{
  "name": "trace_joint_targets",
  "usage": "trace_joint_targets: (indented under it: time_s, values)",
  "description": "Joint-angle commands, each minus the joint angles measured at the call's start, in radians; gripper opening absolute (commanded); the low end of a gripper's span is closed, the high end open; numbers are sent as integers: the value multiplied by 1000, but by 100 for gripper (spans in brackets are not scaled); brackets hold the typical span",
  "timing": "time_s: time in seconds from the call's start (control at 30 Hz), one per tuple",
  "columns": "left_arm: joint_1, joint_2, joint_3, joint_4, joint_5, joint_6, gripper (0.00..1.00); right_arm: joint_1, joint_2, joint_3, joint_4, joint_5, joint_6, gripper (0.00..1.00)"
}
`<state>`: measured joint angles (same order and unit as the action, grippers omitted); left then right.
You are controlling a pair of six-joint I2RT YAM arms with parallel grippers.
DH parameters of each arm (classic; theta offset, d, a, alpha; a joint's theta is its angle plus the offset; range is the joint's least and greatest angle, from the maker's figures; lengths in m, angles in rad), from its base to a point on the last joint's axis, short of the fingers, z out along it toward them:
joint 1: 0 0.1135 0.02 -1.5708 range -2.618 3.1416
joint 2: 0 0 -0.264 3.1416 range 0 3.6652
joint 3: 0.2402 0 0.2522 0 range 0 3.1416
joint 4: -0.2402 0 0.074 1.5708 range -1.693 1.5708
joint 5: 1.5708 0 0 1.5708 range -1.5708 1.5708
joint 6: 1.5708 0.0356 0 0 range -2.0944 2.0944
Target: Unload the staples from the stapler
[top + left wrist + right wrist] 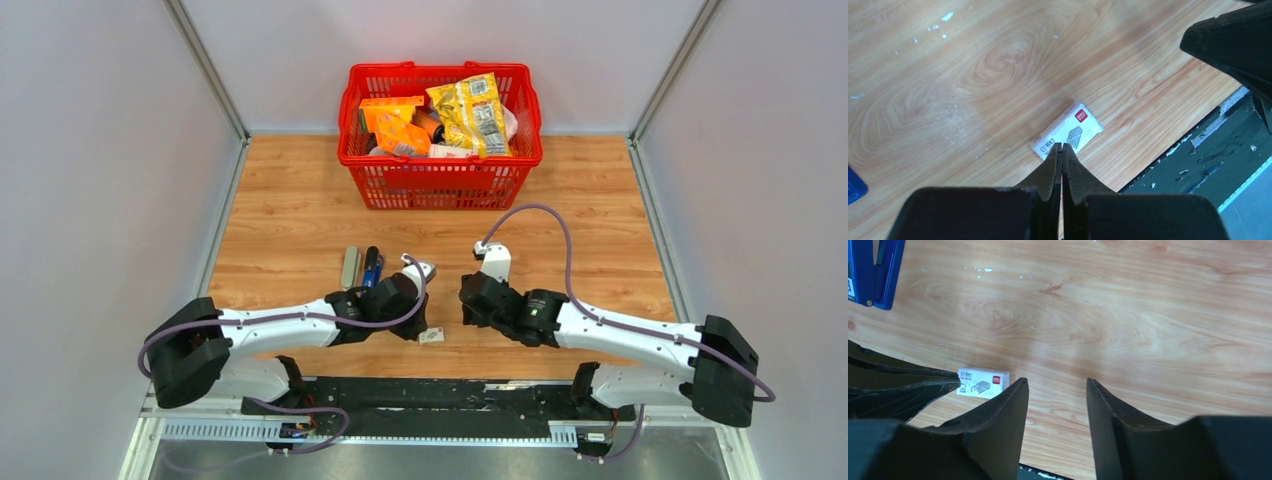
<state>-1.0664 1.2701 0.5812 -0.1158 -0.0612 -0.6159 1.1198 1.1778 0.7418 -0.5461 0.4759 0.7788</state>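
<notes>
The blue stapler [372, 267] lies on the wooden table left of centre, and its end shows in the right wrist view [873, 270]. A grey oblong piece [350, 267] lies along its left side. I cannot make out any loose staples in these views. My left gripper [1062, 146] is shut with nothing visible between its fingers, and its tips are over the near edge of a small white printed packet [1073, 127] of staples. My right gripper [1055, 382] is open and empty above bare wood, just right of that packet [983, 382]. In the top view the left gripper [420, 328] and the right gripper [465, 312] face each other across the packet [432, 336].
A red basket [440, 160] holding snack bags and an orange box stands at the back centre. The table's near edge and a black rail [1228, 150] run close in front of the packet. Grey walls enclose the table on the left and right.
</notes>
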Motion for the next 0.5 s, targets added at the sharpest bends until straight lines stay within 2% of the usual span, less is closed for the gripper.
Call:
trace_joint_targets:
  time_s: [0.0,0.07,0.17,0.3,0.47]
  values:
    - [-4,-34,54,-33,-32,30,0,-15,-63,-5,-49,70,-16,53]
    - [-3,-63,66,-65,-66,38,3,-17,-76,-4,-63,76,-26,54]
    - [-3,-100,98,-116,-104,62,14,-15,-95,1,-77,84,-42,57]
    - [-3,-152,120,-169,-143,84,30,-17,-148,14,-90,96,-70,71]
    - [-3,-241,137,-223,-198,113,42,-17,-220,39,-126,139,-101,86]
